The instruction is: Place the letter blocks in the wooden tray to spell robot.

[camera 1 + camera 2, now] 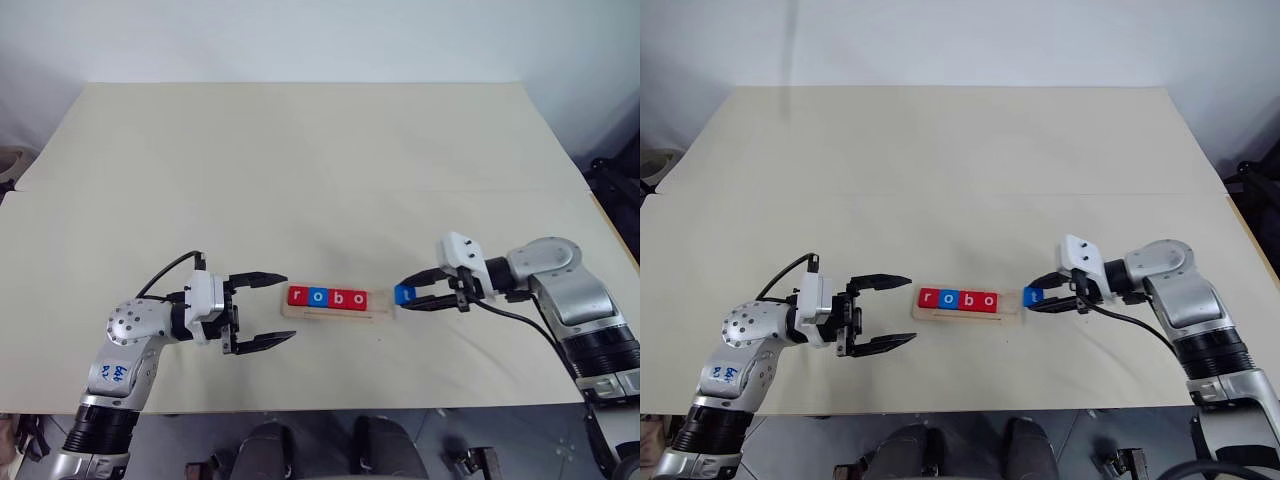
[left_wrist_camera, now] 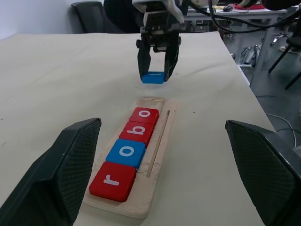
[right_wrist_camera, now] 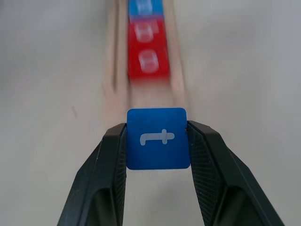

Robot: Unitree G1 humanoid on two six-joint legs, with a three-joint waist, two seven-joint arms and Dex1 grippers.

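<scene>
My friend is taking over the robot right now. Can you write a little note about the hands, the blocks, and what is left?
Left gripper: open, beside the tray's r end, holding nothing.
Right gripper: shut on the blue t block, just off the tray's other end.
Wooden tray: holds r, o, b, o in order.
Done: four letters placed.
Left: set t after the last o.

Smooth, glossy letter blocks (image 2: 138,133) lie in the pale, unvarnished wooden tray (image 2: 157,155).

Left gripper (image 1: 264,311) spread wide and level; right gripper (image 1: 402,295) pinched, angled down
</scene>
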